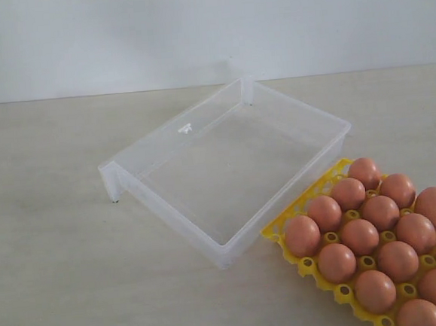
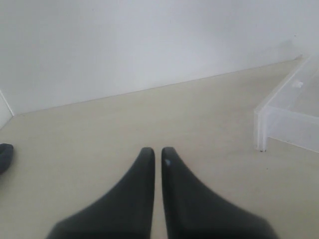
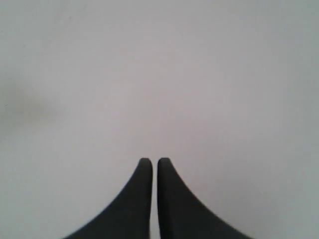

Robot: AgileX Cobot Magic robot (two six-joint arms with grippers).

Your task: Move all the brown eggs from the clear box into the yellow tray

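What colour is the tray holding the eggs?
Bright yellow. The tray shows best in the exterior view.

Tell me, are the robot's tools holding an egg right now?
No, nothing is held. The left tool and the right tool are both shut and empty.

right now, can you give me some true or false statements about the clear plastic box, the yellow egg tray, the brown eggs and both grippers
1. The shallow see-through plastic box holds no eggs. True.
2. The smooth orange-brown eggs sit in the cups of the bright yellow plastic lattice tray. True.
3. The left gripper holds an egg. False: it is shut on nothing.
4. The right gripper is wide open. False: its jaws are shut and empty.
5. In the exterior view the tray lies left of the box. False: it lies to the right of it, nearer the camera.
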